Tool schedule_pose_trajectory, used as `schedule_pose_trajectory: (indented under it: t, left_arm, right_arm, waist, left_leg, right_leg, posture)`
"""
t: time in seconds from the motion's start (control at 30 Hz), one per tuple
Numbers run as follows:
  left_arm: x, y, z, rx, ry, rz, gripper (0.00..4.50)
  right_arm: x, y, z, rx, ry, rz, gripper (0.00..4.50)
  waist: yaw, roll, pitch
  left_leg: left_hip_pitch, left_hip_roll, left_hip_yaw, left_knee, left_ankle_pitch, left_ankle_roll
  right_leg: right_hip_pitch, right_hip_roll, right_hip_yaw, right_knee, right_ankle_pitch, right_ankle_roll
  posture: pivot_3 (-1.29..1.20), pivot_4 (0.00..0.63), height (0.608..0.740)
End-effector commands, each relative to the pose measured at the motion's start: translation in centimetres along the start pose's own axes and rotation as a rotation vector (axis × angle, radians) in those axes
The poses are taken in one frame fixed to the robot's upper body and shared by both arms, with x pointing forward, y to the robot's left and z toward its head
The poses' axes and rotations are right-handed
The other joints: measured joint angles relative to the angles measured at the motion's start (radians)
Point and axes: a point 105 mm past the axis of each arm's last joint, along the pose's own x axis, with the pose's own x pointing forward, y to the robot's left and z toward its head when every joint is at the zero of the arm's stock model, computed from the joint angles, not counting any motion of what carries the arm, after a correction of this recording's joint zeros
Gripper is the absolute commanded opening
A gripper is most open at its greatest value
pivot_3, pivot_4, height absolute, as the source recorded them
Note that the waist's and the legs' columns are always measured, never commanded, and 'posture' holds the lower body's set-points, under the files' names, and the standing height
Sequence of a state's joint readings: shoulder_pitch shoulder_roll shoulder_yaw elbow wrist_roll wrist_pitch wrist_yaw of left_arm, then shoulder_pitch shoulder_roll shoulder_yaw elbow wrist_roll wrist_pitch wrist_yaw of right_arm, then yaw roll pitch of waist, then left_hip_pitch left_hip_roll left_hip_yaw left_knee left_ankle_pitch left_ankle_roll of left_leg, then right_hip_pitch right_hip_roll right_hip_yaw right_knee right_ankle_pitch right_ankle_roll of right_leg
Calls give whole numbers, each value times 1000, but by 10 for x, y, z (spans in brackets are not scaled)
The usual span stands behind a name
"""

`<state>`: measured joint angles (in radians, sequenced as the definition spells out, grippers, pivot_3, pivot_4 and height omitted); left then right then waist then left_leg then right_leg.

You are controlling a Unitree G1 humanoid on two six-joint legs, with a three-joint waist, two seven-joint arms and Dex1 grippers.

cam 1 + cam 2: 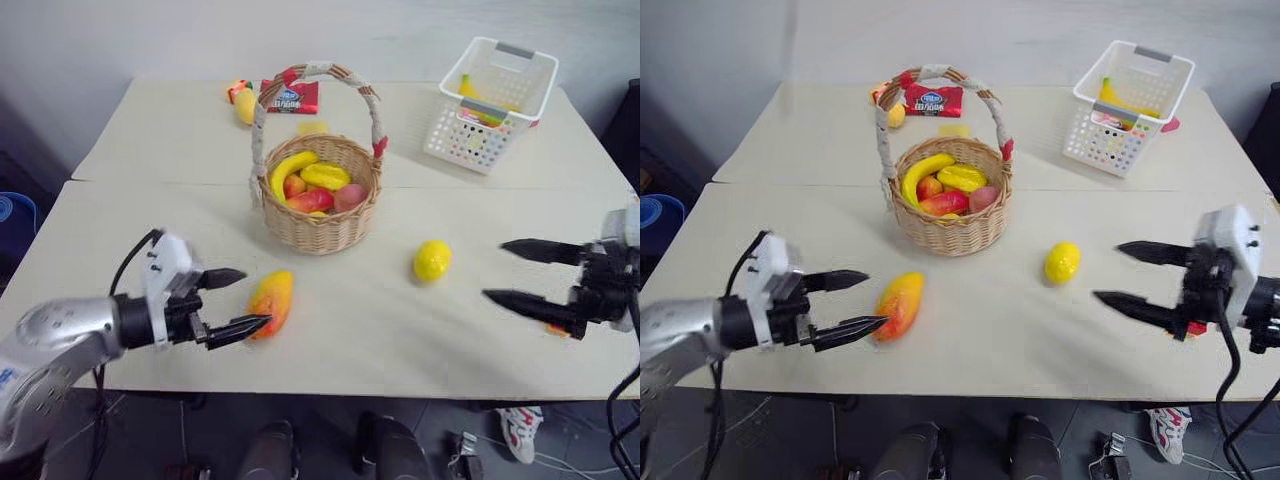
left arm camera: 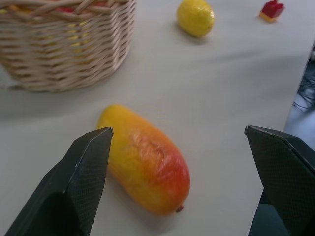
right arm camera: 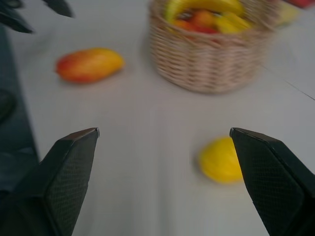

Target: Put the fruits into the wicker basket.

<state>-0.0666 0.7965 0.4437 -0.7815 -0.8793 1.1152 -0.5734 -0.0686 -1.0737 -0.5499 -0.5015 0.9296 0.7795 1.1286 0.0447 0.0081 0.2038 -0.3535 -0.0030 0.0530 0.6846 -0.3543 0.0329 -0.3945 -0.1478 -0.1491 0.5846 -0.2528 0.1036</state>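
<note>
Left gripper (image 1: pixel 234 301) fingers spread wide, empty, just beside the mango (image 1: pixel 271 303), which lies on the table (image 1: pixel 350 330) in front of the wicker basket (image 1: pixel 320 225). Right gripper (image 1: pixel 512 272) fingers also spread, empty, well right of the lemon (image 1: pixel 432 260) lying on the table. Basket already holds several fruits. Red snack packet (image 1: pixel 291 97) behind the basket has a blue logo, writing too small to read. White basket (image 1: pixel 490 103) at far right.

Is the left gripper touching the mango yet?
Apart. The left wrist view shows the left gripper open, both fingers astride the mango and above it; the fruit lies free on the table.
</note>
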Motion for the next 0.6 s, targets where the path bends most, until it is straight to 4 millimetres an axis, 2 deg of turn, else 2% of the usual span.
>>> schedule_pose_trajectory:
  t: [0.03,0.23,0.37,0.6]
  left_arm:
    - [1,-1,-11,-69,60,139,4500]
    - [27,10,-23,-202,119,269,4500]
    - [45,11,-18,-266,98,263,4500]
    - [57,23,-45,-298,266,302,4500]
  right_arm:
    - [11,22,18,-27,-25,172,4439]
    - [30,29,37,-87,-70,261,4439]
    - [37,33,43,-82,-114,280,4439]
    - [39,39,45,-82,-139,250,4439]
  waist:
    - [10,0,0]
    - [15,-3,0]
    - [12,-5,0]
    - [9,-6,0]
  left_leg:
    - [0,-1,0,0,-1,1]
    - [0,-2,0,0,-1,0]
    - [0,-1,1,0,0,-1]
    - [-1,-1,3,0,0,-1]
  right_leg:
    - [0,0,1,0,0,0]
    - [0,0,2,3,1,1]
    - [0,2,1,4,1,1]
    - [-1,2,2,2,1,1]
  posture:
    - [0,150,740]
    - [0,150,740]
    - [0,150,740]
    - [0,150,740]
